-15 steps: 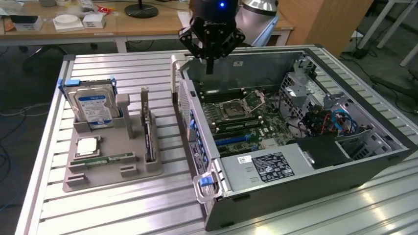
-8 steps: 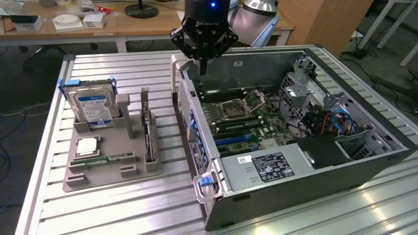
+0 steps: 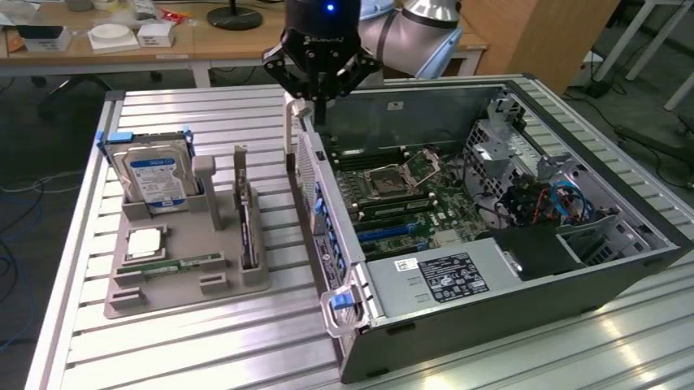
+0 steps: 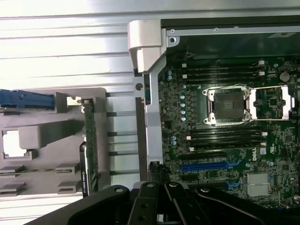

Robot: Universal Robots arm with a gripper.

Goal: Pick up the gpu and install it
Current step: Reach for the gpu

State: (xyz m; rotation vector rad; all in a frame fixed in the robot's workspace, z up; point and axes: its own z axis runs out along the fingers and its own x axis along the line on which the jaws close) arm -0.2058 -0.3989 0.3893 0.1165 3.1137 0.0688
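At the exterior view's left, the silver hard drive (image 3: 152,175) was seen standing in the grey holder (image 3: 174,302). The gpu (image 3: 247,231) was set on edge in the holder's narrow slot, untouched, just beside the open computer case (image 3: 466,325). Further right, the gripper (image 3: 318,101) was held above the case's rear wall, apart from the card, its jaws brought together on nothing. It was judged that the thin upright card could be tipped or jammed in its slot if met with closed or off-centre jaws, and that the case wall so near could be struck. On the motherboard (image 3: 434,195), the blue slot (image 3: 385,233) could be damaged if a misaligned card edge were forced against it.
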